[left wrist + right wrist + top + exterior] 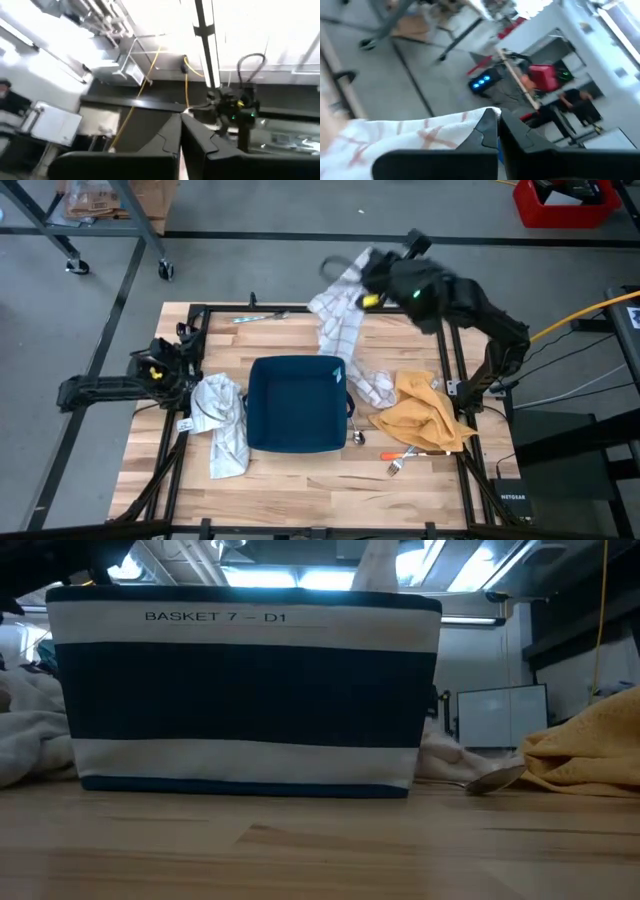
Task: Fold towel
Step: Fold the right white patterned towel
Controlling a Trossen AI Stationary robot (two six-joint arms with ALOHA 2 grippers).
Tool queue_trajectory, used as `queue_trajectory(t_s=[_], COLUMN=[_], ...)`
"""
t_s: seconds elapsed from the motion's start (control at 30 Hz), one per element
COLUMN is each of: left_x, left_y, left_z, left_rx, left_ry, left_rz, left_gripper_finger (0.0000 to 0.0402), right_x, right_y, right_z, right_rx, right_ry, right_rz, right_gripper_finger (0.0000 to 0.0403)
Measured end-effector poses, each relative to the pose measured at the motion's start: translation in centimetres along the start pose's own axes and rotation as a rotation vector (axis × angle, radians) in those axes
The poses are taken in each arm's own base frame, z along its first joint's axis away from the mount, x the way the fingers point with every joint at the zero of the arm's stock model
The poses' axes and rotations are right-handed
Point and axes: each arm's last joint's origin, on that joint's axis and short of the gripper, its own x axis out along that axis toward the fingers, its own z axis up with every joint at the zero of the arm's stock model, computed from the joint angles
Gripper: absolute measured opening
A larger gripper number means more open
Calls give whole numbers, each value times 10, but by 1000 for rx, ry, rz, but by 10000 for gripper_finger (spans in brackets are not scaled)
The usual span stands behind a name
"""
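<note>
Towel (pixel 338 315) hangs from the right end effector (pixel 362 280), clamped on its upper corner above the counter's (pixel 300 480) far edge, its length trailing toward the basket (pixel 297 404). Left end effector (pixel 160 372), pinched empty, sits well apart beside another cloth (pixel 222 420).

The high view looks straight down from above, taking in the whole wooden table (pixel 300 470), both arms and the surrounding floor.

The low view sits at table-top height, facing level across the surface. It stands very close to the striped basket (pixel 245 690), whose side fills most of the frame. The same basket (pixel 297 403) appears at table centre in the high view, as does the yellow cloth (pixel 590 745) beside it.

The left wrist view points upward and across the room toward the other arm (pixel 235 107).

The right wrist view looks out over the floor, with a checked towel (pixel 405 137) close before it.
</note>
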Motion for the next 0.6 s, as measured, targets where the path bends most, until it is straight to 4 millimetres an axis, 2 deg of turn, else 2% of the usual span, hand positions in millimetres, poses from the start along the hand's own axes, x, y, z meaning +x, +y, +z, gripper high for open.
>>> queue_trajectory(t_s=[0.07, 0.17, 0.33, 0.43, 0.6], left_x=[1, 4, 13, 29, 68], left_y=[-1, -2, -6, -11, -19], left_z=[-5, -16, -33, -39, -48], left_rx=[15, -50, -145, -107, -6], left_ry=[33, 112, 246, 296, 347], left_rz=[-3, -22, -25, -20, 0], left_gripper_finger=[2, 2, 2, 16, 80], right_x=[4, 11, 18, 18, 14], right_y=[-10, -23, -30, -27, -21], right_z=[2, 0, -1, -2, -1], right_rx=[43, 79, 95, 75, 111], right_ry=[-19, -48, -104, -124, -170], right_rz=[-32, -47, 18, 69, 171], right_gripper_finger=[3, 3, 3, 3, 3])
